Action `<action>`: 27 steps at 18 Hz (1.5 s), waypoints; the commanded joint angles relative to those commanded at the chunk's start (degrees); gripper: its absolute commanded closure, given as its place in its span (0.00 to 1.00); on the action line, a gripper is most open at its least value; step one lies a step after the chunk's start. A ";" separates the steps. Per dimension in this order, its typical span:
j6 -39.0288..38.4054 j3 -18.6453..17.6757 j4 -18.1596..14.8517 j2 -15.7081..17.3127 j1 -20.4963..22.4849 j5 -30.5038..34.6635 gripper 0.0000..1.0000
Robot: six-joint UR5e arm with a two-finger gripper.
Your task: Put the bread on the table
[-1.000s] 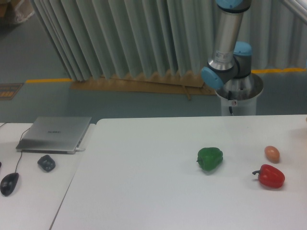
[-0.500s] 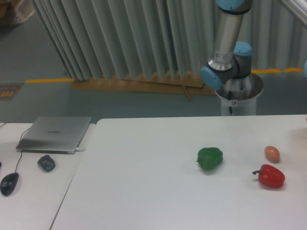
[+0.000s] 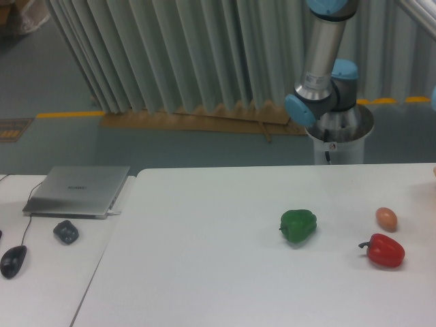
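The bread is out of view in this frame. The white table point(image 3: 204, 259) fills the lower part of the camera view. My gripper is also out of view. Only the arm's base column point(image 3: 321, 61) behind the table's far edge and a blue sliver of an arm joint point(image 3: 434, 99) at the right border can be seen.
A green pepper point(image 3: 298, 225), a small orange-tan ball point(image 3: 386, 219) and a red pepper point(image 3: 384, 251) lie on the table's right part. On the adjoining desk at left are a laptop point(image 3: 78, 190), a dark lump point(image 3: 66, 231) and a mouse point(image 3: 13, 261).
A blue sliver of the arm has come into view at the right border. The objects on the table have not moved.
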 joint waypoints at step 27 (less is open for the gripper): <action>-0.61 2.54 -0.61 -0.79 3.16 -2.36 0.77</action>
